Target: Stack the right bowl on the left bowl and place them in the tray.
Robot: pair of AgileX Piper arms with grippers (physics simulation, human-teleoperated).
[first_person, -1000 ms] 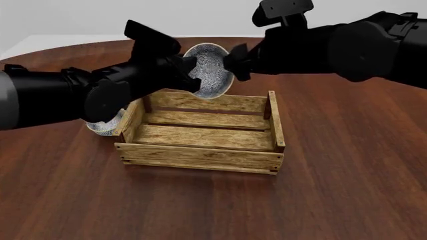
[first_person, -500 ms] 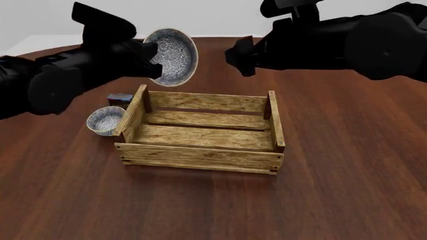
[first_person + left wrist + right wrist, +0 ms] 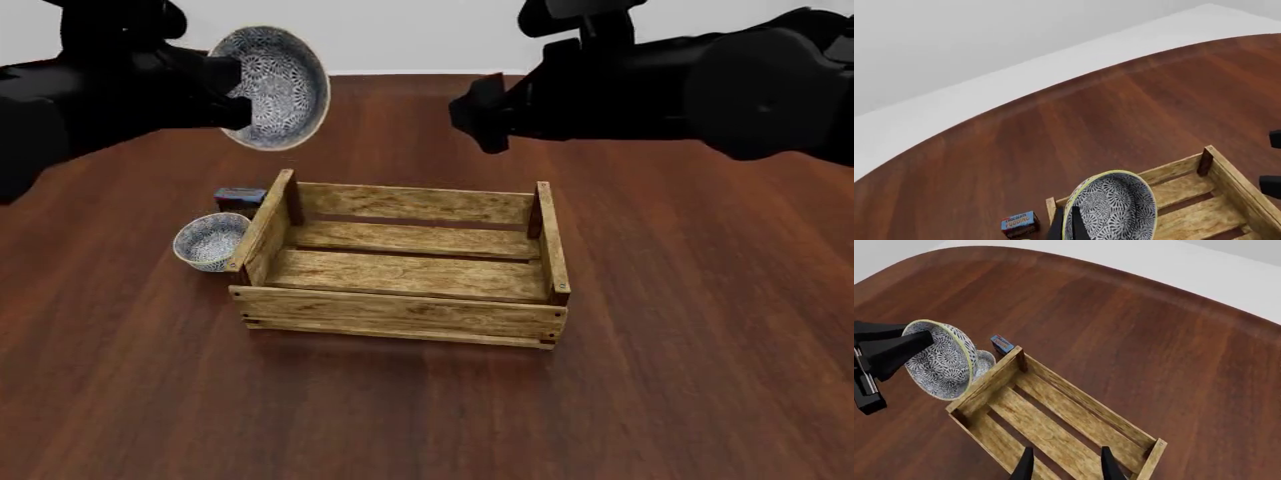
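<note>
The tray (image 3: 400, 265) sits nearest on the wooden surface (image 3: 667, 380), nothing inside it. The left bowl (image 3: 211, 240) rests upright on the surface, touching the tray's left end board, with a small blue-and-red box (image 3: 238, 196) just behind it. Farther back and raised in the air, the left end effector (image 3: 230, 92) grips the rim of the right bowl (image 3: 274, 87), tipped on its side. The right end effector (image 3: 478, 118) hovers above the tray's far side, fingers parted and holding nothing.
</note>
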